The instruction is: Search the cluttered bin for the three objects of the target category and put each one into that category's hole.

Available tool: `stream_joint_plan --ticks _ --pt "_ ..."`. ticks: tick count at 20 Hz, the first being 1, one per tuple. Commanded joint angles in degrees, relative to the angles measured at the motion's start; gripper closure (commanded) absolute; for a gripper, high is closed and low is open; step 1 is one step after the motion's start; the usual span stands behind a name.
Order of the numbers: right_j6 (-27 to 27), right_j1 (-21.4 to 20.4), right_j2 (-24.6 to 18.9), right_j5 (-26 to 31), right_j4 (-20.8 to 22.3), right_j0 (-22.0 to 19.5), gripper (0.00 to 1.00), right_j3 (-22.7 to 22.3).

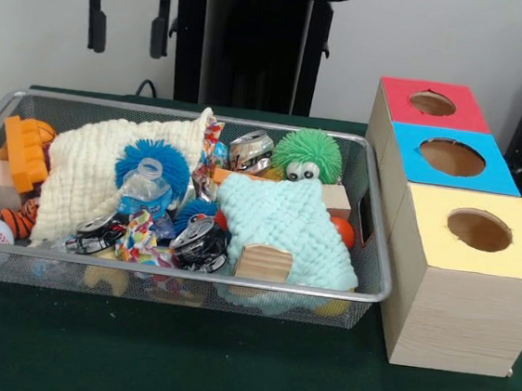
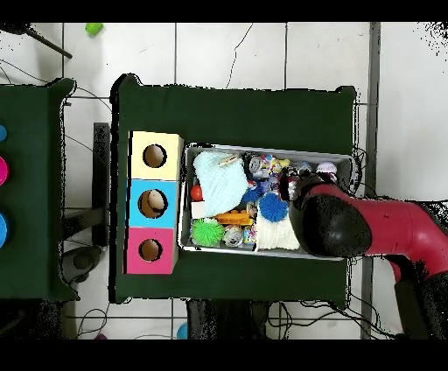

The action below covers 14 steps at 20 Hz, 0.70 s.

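Plain pale wall (image 1: 35, 32) behind the claw (image 1: 124, 30), dark green tabletop (image 1: 178, 364) below and in front of it, white tiled floor (image 2: 219, 52) around, second green-covered table (image 2: 31, 188) well apart from the claw

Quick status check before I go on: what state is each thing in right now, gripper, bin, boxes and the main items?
Gripper: open, empty, raised above the bin's end.
Bin: full, cluttered.
Red box hole: open, nothing seen inside.
Blue box hole: open.
Yellow box hole: open.
Cream cloth: rumpled, draped over items.
Mint cloth: spread over items.
Bottle: lying half buried.
Cans: crushed.
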<state>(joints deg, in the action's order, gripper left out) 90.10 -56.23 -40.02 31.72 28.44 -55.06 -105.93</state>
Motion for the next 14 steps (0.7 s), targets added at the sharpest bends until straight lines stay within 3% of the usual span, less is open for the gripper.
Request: stream_joint_plan --ticks 1,9,14 --pt "-17.16 5.51 -4.12 5.3 5.42 -2.88 0.0 8.31" --pt "-22.39 9.56 -7.33 6.01 8.64 -6.11 0.0 10.9" --pt "-20.49 11.83 -7.32 4.97 10.96 -6.69 0.0 10.03"
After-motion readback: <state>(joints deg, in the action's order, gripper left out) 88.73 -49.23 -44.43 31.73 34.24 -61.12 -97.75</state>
